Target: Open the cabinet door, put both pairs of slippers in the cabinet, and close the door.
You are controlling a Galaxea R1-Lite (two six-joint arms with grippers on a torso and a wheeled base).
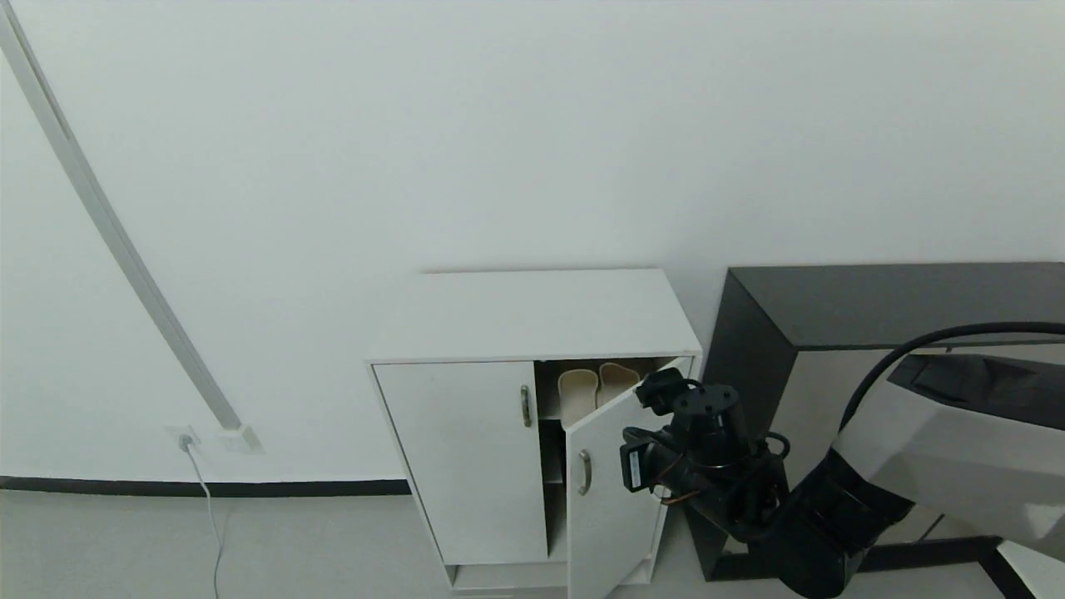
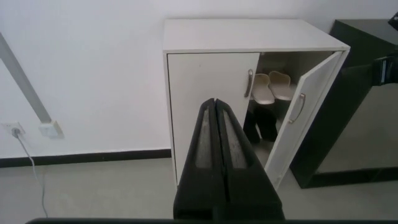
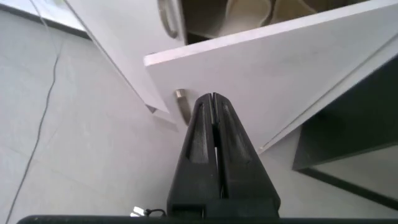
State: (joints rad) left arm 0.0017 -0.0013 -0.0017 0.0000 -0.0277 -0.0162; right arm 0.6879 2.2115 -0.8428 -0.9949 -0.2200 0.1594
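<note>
1. Noted a white wall [image 1: 532, 125] behind everything, with grey floor [image 1: 125, 541] below it.
2. Found a black unit [image 1: 874, 299] standing just beside the cabinet, on the robot's right.
3. Found the white cabinet [image 1: 532, 312] upright on the floor against the wall.
4. Recorded its left door [image 1: 458, 457] as shut flush and its right door [image 1: 611, 499] as swung partly outward, leaving the inside visible through the gap.
5. Located the right gripper [image 3: 214, 102] in front of the outer face of the right door, close to that door's handle [image 1: 584, 472]. Saw its fingers [image 3: 202, 134] pressed together with nothing between them. Could not tell whether they touched the door.
6. Located the left gripper [image 2: 215, 106] well back from the cabinet and pointed toward the left door. Saw its fingers [image 2: 233, 143] likewise closed tight and holding nothing.
7. Found the beige slippers [image 1: 597, 387] side by side on the upper shelf inside the cabinet, behind the open door.
8. Found the dark slippers [image 2: 261, 124] on the shelf below the beige pair, in shadow; could not make out their detail.
9. Noted the left door's handle [image 1: 525, 406] vertical at the door's inner edge.
10. Noted a wall socket [image 1: 185, 439] to the left of the cabinet, with a cable [image 1: 212, 516] trailing to the floor.
</note>
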